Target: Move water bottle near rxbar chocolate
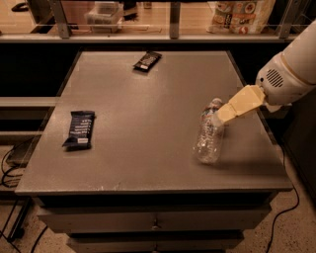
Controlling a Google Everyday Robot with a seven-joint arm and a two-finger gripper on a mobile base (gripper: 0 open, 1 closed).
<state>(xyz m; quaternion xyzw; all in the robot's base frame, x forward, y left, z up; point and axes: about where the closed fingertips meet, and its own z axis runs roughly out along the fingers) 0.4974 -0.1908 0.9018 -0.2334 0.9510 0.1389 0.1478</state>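
Observation:
The water bottle (209,136) lies on its side on the right part of the grey table (148,158), its white cap pointing to the back. The rxbar chocolate (147,61), a black wrapper with white lettering, lies flat at the back middle of the table, far from the bottle. My gripper (223,113), cream-coloured on a white arm, reaches in from the right. Its tip is at the bottle's neck, just over the cap end. I cannot tell whether it touches the bottle.
A dark navy-blue wrapped bar (79,129) lies near the table's left edge. Behind the table runs a shelf with a clear container (102,14) and snack bags (242,15). Cables lie on the floor at both sides.

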